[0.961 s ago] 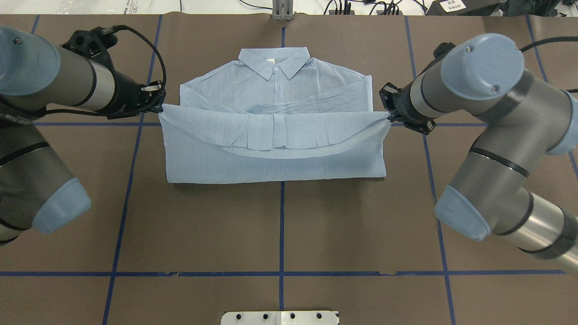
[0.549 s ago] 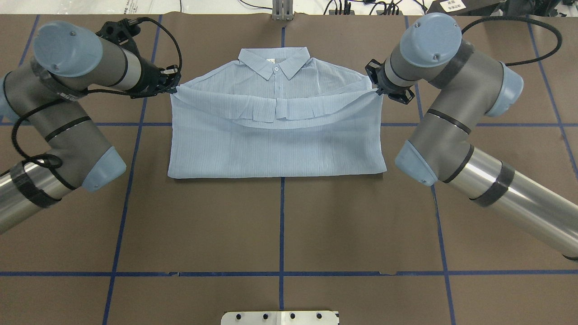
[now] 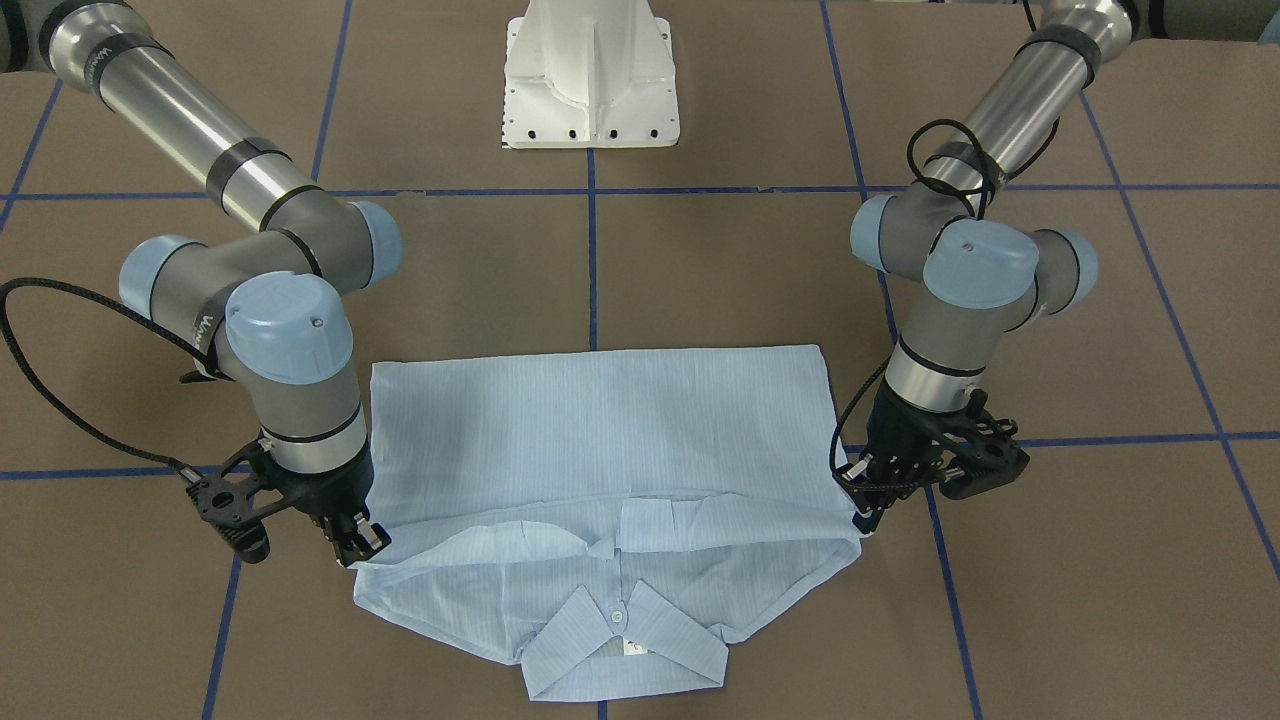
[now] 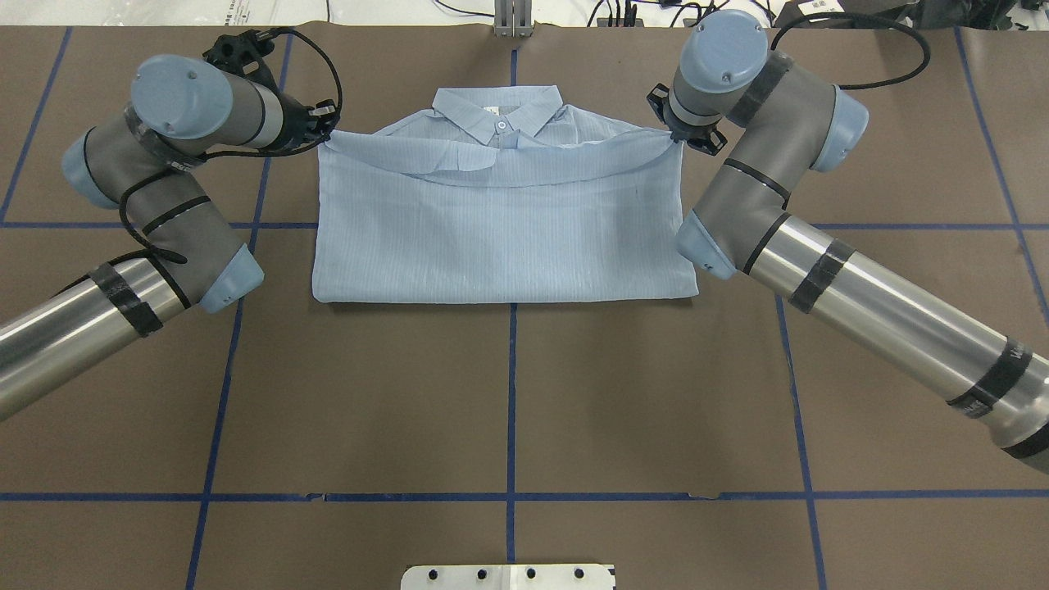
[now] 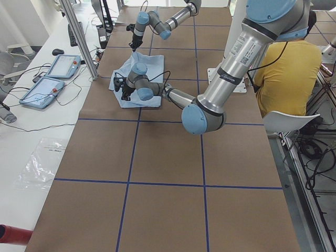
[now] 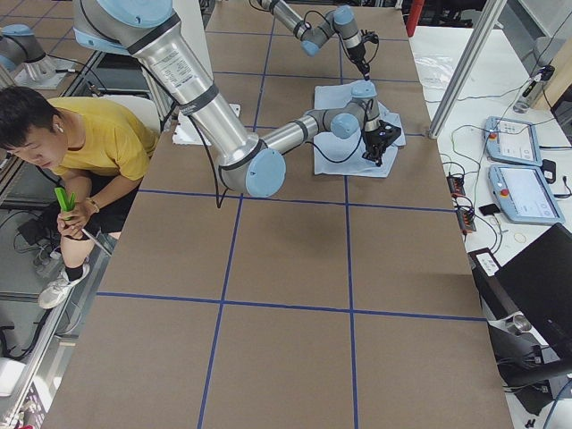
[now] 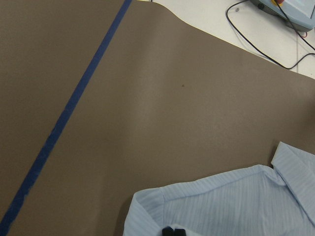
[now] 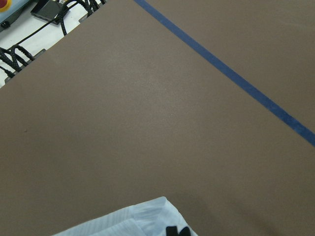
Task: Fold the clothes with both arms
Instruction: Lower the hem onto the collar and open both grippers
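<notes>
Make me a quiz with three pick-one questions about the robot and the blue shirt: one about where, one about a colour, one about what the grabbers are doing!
1. Where does the collar of the light-blue striped button-up shirt lie?
A) On the side far from the robot.
B) On the side nearest the robot.
C) Under the robot's left arm.

2. What colour are the tape lines on the brown table cover?
A) Red.
B) Blue.
C) Yellow.

3. What are the black left gripper and black right gripper doing?
A) Both hang open.
B) Only one holds cloth.
C) Both pinch the shirt's folded-over edge.

Answers:
1 A, the overhead view shows the collar on the far side.
2 B, the lines are blue.
3 C, each gripper is shut on one end of the fold.
</notes>
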